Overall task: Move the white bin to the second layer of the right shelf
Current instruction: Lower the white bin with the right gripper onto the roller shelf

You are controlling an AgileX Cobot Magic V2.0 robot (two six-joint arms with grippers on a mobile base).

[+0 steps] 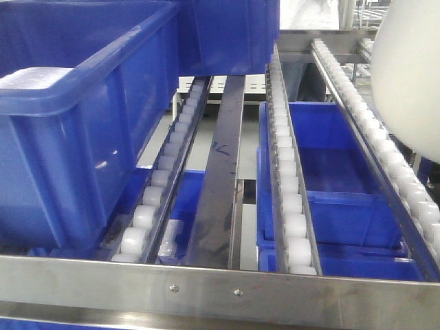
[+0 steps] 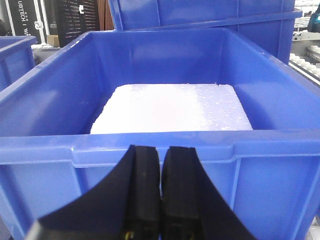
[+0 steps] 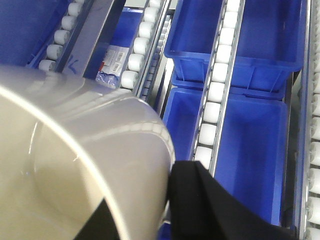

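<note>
The white bin (image 1: pixel 412 75), smooth cream plastic with rounded walls, hangs tilted above the far right roller rail of the right shelf second layer (image 1: pixel 220 285), a steel rack with a screwed front lip.

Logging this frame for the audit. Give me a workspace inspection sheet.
Surface: roller shelf level, steel front lip with screws.
Job's things: white bin held above the right-hand roller rails, not seen resting on them.
Clutter: blue crate on the left rails holds a white foam slab; more blue crates on the level below.
Grippers: left gripper shut, empty, facing the crate; right gripper gripping the bin's rim.
Cables: nothing seen.
Surroundings: black boxes behind.
</note>
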